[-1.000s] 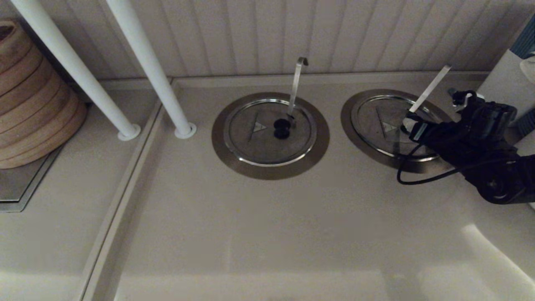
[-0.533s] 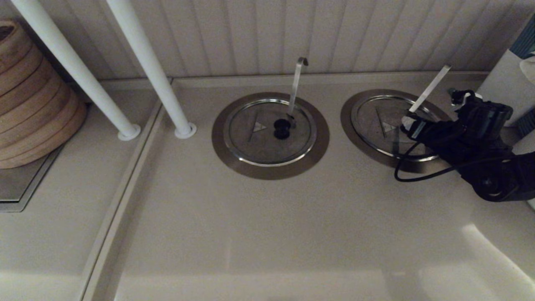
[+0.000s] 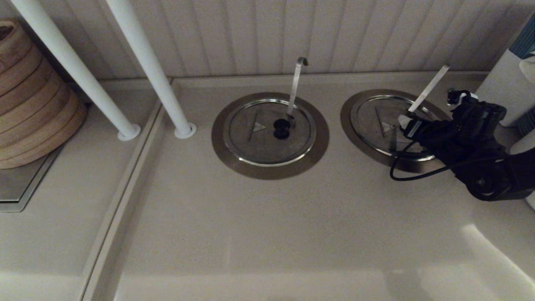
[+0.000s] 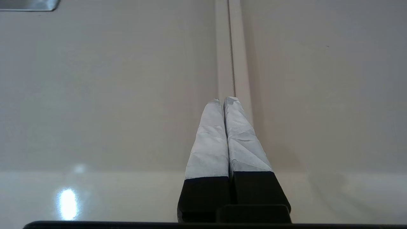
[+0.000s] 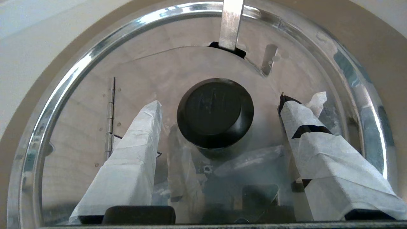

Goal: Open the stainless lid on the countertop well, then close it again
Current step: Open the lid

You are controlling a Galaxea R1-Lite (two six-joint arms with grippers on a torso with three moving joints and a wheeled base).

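Observation:
The stainless lid [image 3: 381,113] lies flat and closed in the countertop well [image 3: 350,122] at the right of the head view. A straight flat ladle handle [image 3: 428,88] rises through its far notch. My right gripper [image 3: 406,124] is over the lid's centre and hides the knob in that view. In the right wrist view the gripper [image 5: 221,102] is open, with its white-wrapped fingers [image 5: 140,136] on either side of the black knob [image 5: 215,111] and gaps on both sides. The lid's hinge [image 5: 110,118] runs across it. My left gripper [image 4: 225,100] is shut over bare countertop.
A second well with a like lid [image 3: 269,130] and a curled-hook ladle handle [image 3: 297,81] sits at centre. Two white poles [image 3: 155,75] stand at the back left beside stacked bamboo steamers [image 3: 31,98]. A white container [image 3: 506,85] stands right of my right arm.
My right arm has crept a little towards the wall and left over the lid. The lid stays closed and flat.

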